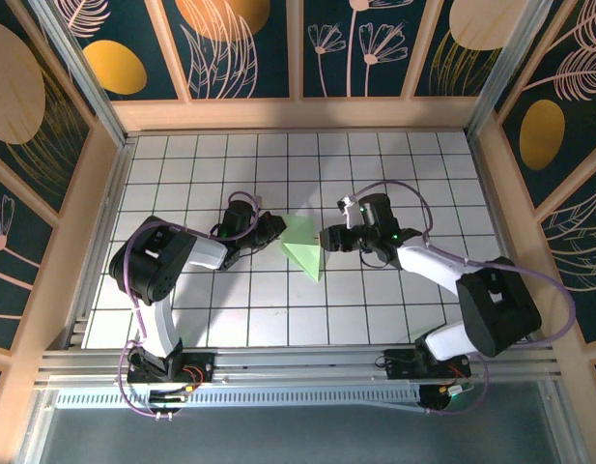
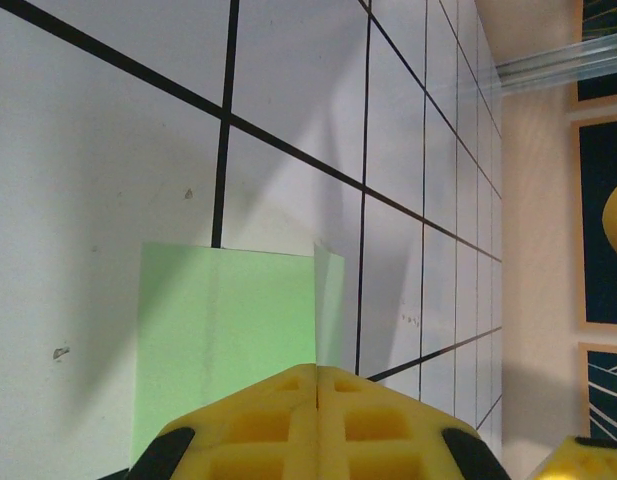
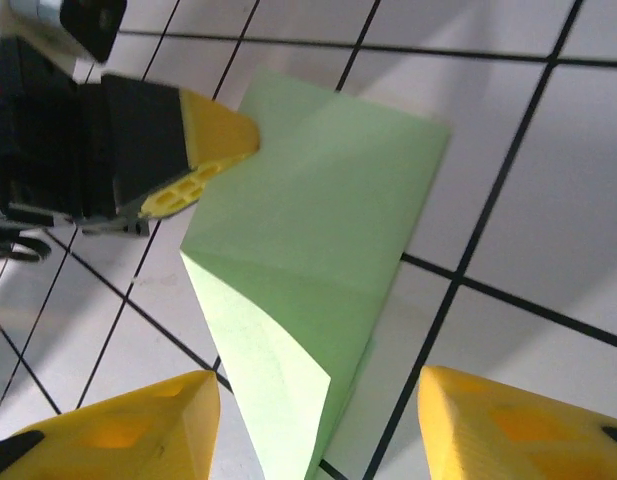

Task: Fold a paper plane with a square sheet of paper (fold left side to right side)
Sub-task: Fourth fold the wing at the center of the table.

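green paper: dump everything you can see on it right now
Thin, plain pale green paper, partly folded: diagonal creases and a lighter flap narrow it to a point at the near end. It lies on the white grid table between the hands. The shut left hand touches its edge; a pinch can't be confirmed. The open right hand hovers by the point.

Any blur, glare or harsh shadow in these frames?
Top external: soft shadows on the table, sharp, no glare. Left wrist: soft shadows cross the tiles beyond the green paper; left pincer slightly soft. Right wrist: paper slightly blurred at its far edge, right pincer blurred near the lens.
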